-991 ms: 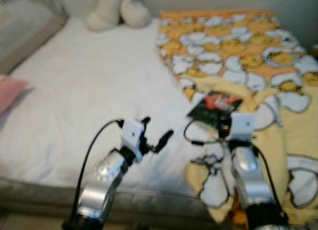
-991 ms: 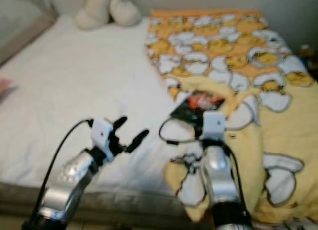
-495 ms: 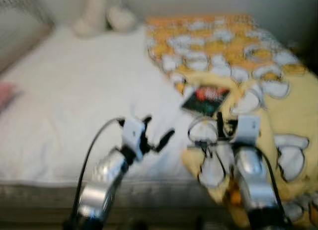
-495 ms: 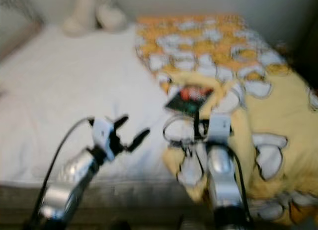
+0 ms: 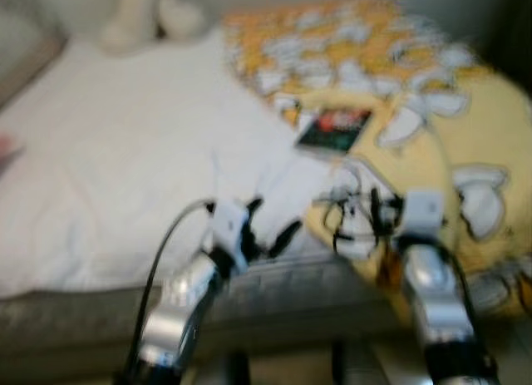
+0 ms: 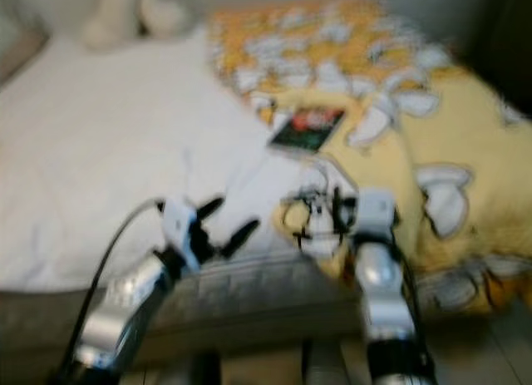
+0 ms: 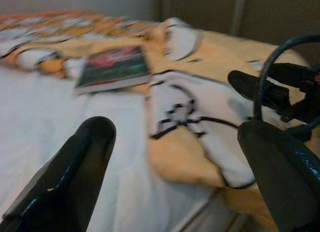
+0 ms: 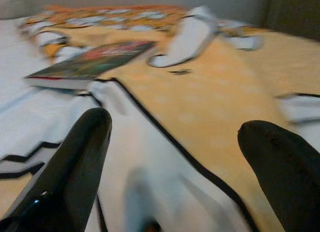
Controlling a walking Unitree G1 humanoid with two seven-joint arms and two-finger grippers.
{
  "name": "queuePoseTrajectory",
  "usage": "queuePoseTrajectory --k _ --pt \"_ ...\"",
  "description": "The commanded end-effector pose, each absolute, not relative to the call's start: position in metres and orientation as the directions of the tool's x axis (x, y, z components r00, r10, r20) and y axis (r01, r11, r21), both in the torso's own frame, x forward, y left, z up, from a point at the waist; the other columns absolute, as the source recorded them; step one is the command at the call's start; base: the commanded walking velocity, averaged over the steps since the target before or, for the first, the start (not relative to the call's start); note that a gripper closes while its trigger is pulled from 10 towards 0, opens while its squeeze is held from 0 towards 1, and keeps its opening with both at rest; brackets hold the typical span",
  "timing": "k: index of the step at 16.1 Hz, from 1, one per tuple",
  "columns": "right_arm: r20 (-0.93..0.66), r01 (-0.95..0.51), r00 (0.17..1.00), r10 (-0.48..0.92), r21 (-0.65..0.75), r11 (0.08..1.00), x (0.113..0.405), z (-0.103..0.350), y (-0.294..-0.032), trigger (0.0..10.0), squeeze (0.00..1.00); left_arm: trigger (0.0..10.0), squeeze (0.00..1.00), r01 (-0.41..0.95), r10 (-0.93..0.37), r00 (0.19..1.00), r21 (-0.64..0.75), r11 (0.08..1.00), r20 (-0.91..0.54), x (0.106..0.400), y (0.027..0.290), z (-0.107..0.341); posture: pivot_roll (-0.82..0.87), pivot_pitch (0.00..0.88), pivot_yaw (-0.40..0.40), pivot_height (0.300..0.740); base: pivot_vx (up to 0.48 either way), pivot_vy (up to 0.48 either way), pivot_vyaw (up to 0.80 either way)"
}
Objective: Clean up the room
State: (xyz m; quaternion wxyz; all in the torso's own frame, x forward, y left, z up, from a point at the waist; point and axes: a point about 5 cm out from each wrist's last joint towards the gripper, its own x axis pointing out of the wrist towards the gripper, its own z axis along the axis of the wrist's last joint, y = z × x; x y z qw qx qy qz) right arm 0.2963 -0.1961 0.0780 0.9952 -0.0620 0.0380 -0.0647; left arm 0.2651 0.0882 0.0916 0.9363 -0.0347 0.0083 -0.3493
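The book [image 5: 333, 129] lies flat, cover up, on the bed [image 5: 125, 169], at the seam where the white sheet meets the yellow blanket [image 5: 432, 144]. Its far side rests against the raised fold of the blanket, which is probably why it sits slightly propped rather than fully level, as the right wrist view suggests. In the head views its long axis runs from the near left to the far right, angled away from the robot toward the blanket; its near short edge faces the foot of the bed. The cover is dark with red and green print; the blur hides any title.

The blanket, printed with white and orange cartoon shapes, is bunched and folded back over the right half of the bed. It appears out of place, so it and the book are the likely items to tidy.

The right claw [image 5: 374, 214] hovers over the near blanket fold, just short of the book and roughly in line with it, fingers spread and grasping nothing. The left claw [image 5: 270, 227] hangs over the bed's near edge, to the left of the right claw, also released and empty. Both are held forward at mattress height, a ready posture for reaching.

A pale soft toy [image 5: 145, 15] sits at the far head of the bed, well apart from the book.
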Motion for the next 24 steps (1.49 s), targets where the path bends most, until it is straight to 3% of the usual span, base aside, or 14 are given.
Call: queuePoseTrajectory --k 1,3,4,6,11,21,24 --pt "-0.083 0.105 0.99 -0.115 -0.109 0.988 0.299 0.076 -0.187 10.0 1.0 10.0 0.0 0.624 -0.624 0.782 -0.025 0.781 -0.002 0.268 0.098 0.092 -0.14 0.0 0.114 0.644 0.0 0.0 -0.64" --pt "-0.041 0.106 0.993 -0.113 -0.145 0.984 0.299 0.082 -0.188 10.0 1.0 10.0 0.0 0.412 -0.416 0.909 -0.152 0.899 0.002 0.282 0.116 0.09 -0.14 0.0 0.116 0.644 0.0 0.0 0.0" --pt "-0.022 0.095 0.995 -0.1 -0.151 0.984 0.299 0.084 -0.188 10.0 1.0 10.0 0.0 0.224 -0.233 0.972 -0.199 0.954 -0.023 0.288 0.135 0.086 -0.14 0.0 0.118 0.644 0.0 0.0 0.0" --pt "-0.022 0.106 0.994 -0.111 -0.149 0.983 0.298 0.085 -0.19 10.0 1.0 10.0 0.0 0.188 -0.192 0.981 -0.171 0.967 -0.008 0.287 0.136 0.089 -0.14 0.0 0.112 0.644 0.0 0.0 0.0" --pt "0.019 0.107 0.994 -0.105 -0.163 0.981 0.298 0.092 -0.19 10.0 1.0 10.0 0.0 0.244 -0.243 0.97 -0.131 0.961 0.027 0.283 0.122 0.094 -0.15 0.0 0.105 0.649 0.0 0.0 0.0" --pt "0.068 0.123 0.991 -0.113 -0.159 0.98 0.298 0.105 -0.193 10.0 1.0 10.0 0.0 0.4 -0.397 0.914 -0.037 0.916 0.081 0.276 0.101 0.106 -0.15 0.008 0.103 0.738 0.0 0.0 0.0" --pt "0.061 0.12 0.992 -0.112 -0.154 0.981 0.298 0.104 -0.193 10.0 1.0 10.0 0.0 0.413 -0.41 0.909 -0.025 0.911 0.072 0.276 0.1 0.106 -0.15 0.008 0.103 0.74 0.0 0.0 0.0"
